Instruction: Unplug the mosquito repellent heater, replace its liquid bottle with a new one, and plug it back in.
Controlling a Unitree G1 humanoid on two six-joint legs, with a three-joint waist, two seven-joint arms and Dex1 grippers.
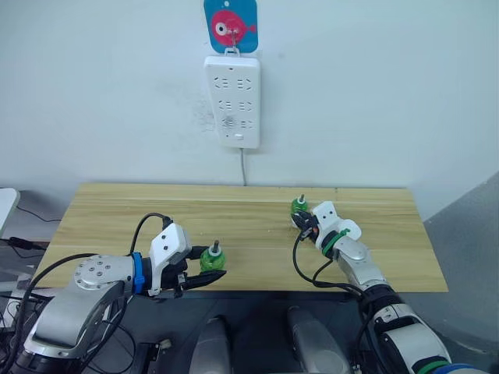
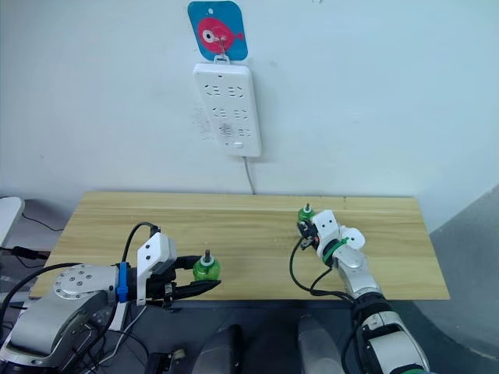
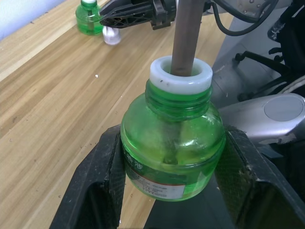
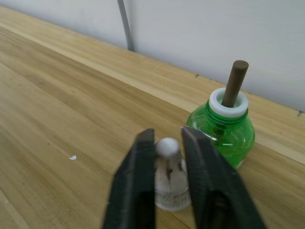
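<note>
My left gripper (image 1: 212,274) sits at the near left part of the bench (image 1: 117,210), its jaws closed on the belly of a green liquid bottle (image 3: 171,152), one black finger pressed to each side. I judge that low, side-on hold is chosen to keep the neck and white collar free, since that end has to go into the heater. The bottle's long axis is upright and its brown wick points straight up. Its base is held well clear of the wood. On the wall behind the middle of the bench, a white power strip (image 1: 232,101) hangs under a blue fish hook (image 1: 231,25), with its cord dropping behind the bench. Its sockets face out at me, and as far as I can make out nothing is plugged in. Further right, near the back, a second green bottle (image 4: 224,126) stands upright on the bench, wick up and uncapped. A small whitish cap (image 4: 169,186) stands just beside it, rounded top up. My right gripper (image 4: 167,137) is directly over that cap, jaws narrowly apart and holding nothing, and the cap's top shows in the gap. I read this as having just let go of the cap.
</note>
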